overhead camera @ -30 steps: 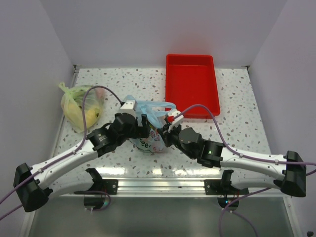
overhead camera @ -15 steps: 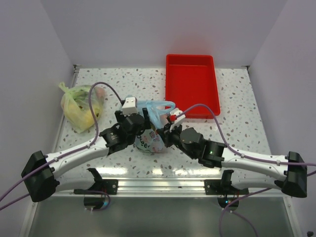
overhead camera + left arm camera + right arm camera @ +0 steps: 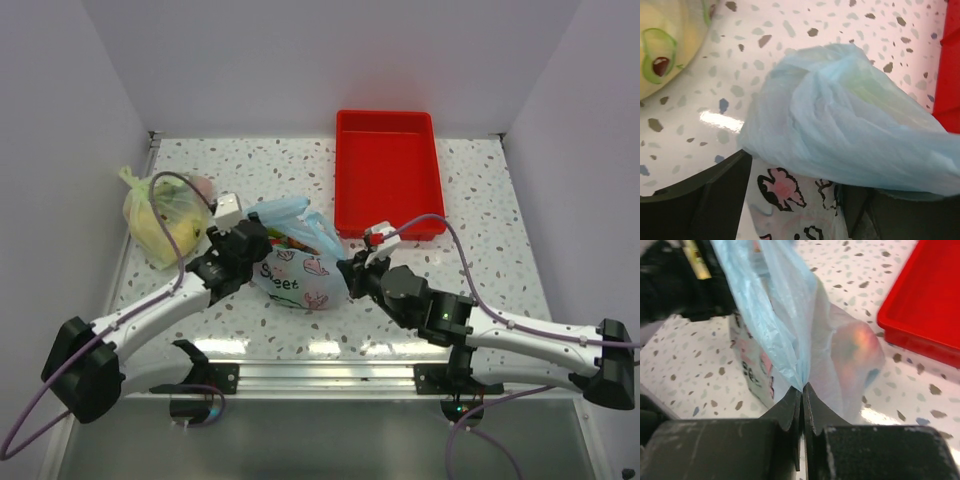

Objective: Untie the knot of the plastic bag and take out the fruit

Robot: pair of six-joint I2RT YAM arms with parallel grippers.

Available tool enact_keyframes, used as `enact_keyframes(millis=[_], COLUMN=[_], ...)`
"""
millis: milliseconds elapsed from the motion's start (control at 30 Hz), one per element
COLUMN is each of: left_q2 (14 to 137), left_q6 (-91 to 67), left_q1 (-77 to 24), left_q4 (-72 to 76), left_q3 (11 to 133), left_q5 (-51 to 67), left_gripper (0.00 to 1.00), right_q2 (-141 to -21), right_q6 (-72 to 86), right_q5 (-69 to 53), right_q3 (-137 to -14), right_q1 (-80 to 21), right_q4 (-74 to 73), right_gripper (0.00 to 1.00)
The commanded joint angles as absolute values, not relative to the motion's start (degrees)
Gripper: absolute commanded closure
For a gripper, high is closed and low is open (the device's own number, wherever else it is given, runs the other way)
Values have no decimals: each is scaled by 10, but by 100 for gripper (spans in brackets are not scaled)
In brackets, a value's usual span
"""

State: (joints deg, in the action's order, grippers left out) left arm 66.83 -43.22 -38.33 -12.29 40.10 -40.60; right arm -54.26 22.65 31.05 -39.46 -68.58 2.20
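The light blue plastic bag (image 3: pixel 297 275) with its cartoon print lies at the table's middle, stretched between my two grippers. My right gripper (image 3: pixel 348 270) is shut on a pinch of the bag's right edge (image 3: pixel 802 386). My left gripper (image 3: pixel 250 243) is at the bag's left top. In the left wrist view its jaws stand apart (image 3: pixel 795 172), with printed plastic (image 3: pixel 785 192) between them and a blue fold (image 3: pixel 850 130) draped over them. Fruit (image 3: pixel 291 241) shows reddish at the bag's spread top. A pinkish-orange fruit (image 3: pixel 857 342) shows through the plastic. I see no tied knot.
A yellow-green bag (image 3: pixel 165 215) holding yellow fruit sits at the left, close to my left arm. An empty red tray (image 3: pixel 388 185) stands at the back right, just beyond the blue bag. White walls close in the table on three sides.
My left gripper has swung left and back, and the bag has spread wide and low between the grippers. My right gripper has shifted slightly right, still pinching the bag.
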Motion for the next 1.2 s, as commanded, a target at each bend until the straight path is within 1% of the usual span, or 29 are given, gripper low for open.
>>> enact_keyframes(millis=[0,33,100,133,233,333,433,500,600,633,667,700,767,800,833,867,933,967,1033,1067,1167], left_q2=[600,572,545,521,486,471,463,460,461,463,463,463,455,444,438,431,408,402,385,382,384], left_q6=[-449,-449,-446,-443,-426,-408,-383,-361,-325,-313,-287,-272,-232,-222,-215,-201,-192,-187,-186,-185,-186], left_q1=[-345,-338,-316,-308,-275,-244,-217,-203,-185,-183,-179,-179,-179,-179,-179,-179,-180,-179,-179,-179,-179], left_q4=[-162,-184,-205,-224,-246,-263,-275,-280,-291,-293,-291,-286,-263,-253,-235,-226,-202,-196,-180,-176,-167], left_q3=[387,384,381,379,371,367,376,384,409,422,426,426,419,405,397,389,367,360,347,345,338], left_q5=[-427,-428,-429,-428,-419,-404,-382,-376,-370,-368,-366,-360,-320,-303,-268,-249,-202,-188,-160,-154,-144], left_gripper=[31,36,44,52,62,68,70,70,72,77,80,89,97,100,100,100,100,100,100,100,100], right_q2=[-510,-506,-498,-494,-478,-472,-456,-436,-436,-446,-453,-460,-484,-492,-505,-511,-519,-525,-536,-552,-589], right_q6=[306,322,373,390,447,485,514,512,477,444,424,404,355,336,284,260,203,182,130,110,46], right_q5=[445,460,498,506,512,507,502,499,455,433,381,361,306,287,263,237,193,183,170,163,146], right_q3=[-377,-374,-364,-359,-340,-330,-324,-325,-338,-342,-345,-347,-360,-366,-372,-389,-419,-457,-503,-550,-636], right_q1=[-685,-684,-682,-682,-678,-676,-675,-671,-629,-613,-586,-580,-578,-578,-578,-578,-579,-579,-579,-579,-579], right_q4=[-58,-78,-140,-156,-206,-260,-312,-333,-352,-353,-347,-344,-335,-328,-317,-302,-306,-315,-334,-354,-375], right_gripper=[100,100,100,100,100,100,100,100,100,100,100,100,99,96,93,81,66,50,38,31,28])
